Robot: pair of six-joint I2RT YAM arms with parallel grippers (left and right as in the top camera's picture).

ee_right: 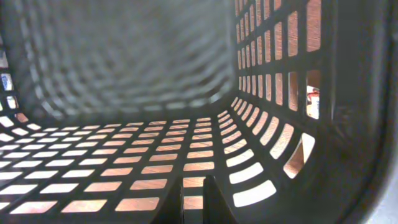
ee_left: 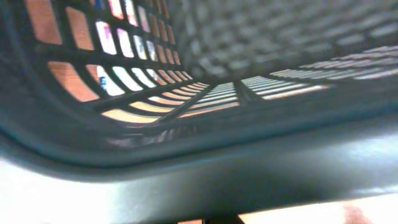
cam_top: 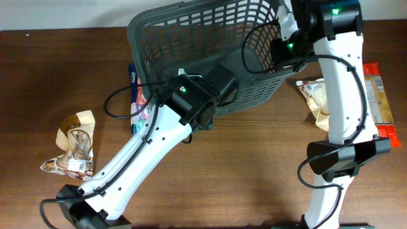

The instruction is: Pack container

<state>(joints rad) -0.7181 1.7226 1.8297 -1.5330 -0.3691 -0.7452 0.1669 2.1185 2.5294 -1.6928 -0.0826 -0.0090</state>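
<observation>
A wooden table (cam_top: 254,165) is seen from overhead. The container (cam_top: 210,44), a dark grey slotted basket, is set at an angle at the far middle, and its far rim is cut off by the top edge of that view.

The left arm (cam_top: 146,152) is stretched from the near left corner to the basket's near side. The right arm (cam_top: 346,95) is raised from the near right to its right side.

The left gripper (cam_top: 224,81) is closed on the container's near rim. In the left wrist view that thick rim (ee_left: 186,162) is shown blurred across the lower frame, with lattice beyond it, and the fingers themselves are hidden.

The right gripper (cam_top: 275,52) is likewise clamped on the container. The right wrist view shows the basket's interior (ee_right: 124,74), with wood seen through the slots and the dark fingers (ee_right: 214,205) drawn together at the bottom edge.

The groceries are shown most clearly from overhead:
- An orange-red packet (cam_top: 376,95) lies at the right edge.
- A pale wrapped item (cam_top: 313,95) lies just beside the basket's right corner.
- A blue and colourful package is partly covered at the basket's left corner.
- A tan bag (cam_top: 77,130) lies well apart to the left.

Broad bare wood is left between the two arms at the near edge.
</observation>
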